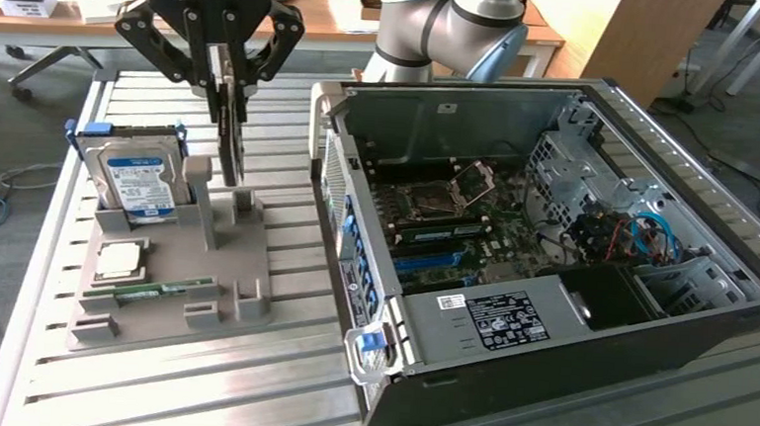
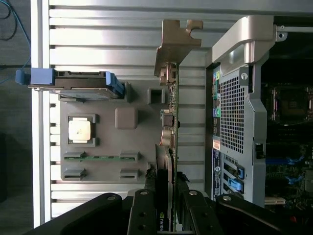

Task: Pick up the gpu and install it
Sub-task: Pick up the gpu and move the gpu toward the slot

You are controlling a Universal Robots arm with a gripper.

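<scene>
My gripper (image 1: 230, 90) hangs over the grey parts holder (image 1: 238, 264), shut on the gpu (image 1: 234, 140). The gpu is a thin dark card held upright and seen edge-on. Its lower end sits just over the holder's upright posts; I cannot tell if it still touches them. In the wrist view the gpu (image 2: 172, 112) runs out from between my fingers (image 2: 146, 200), ending in its metal bracket (image 2: 177, 39). The open computer case (image 1: 692, 292) lies at the exterior view's right, with its motherboard (image 1: 439, 227) exposed.
On the holder (image 2: 127, 166) stand a silver hard drive (image 1: 140, 181) in blue rails, a square processor chip (image 1: 120, 259) and a green memory stick (image 1: 164, 288). The case's side wall (image 2: 234, 112) rises close beside the gpu. The slatted metal table (image 1: 211, 391) carries everything.
</scene>
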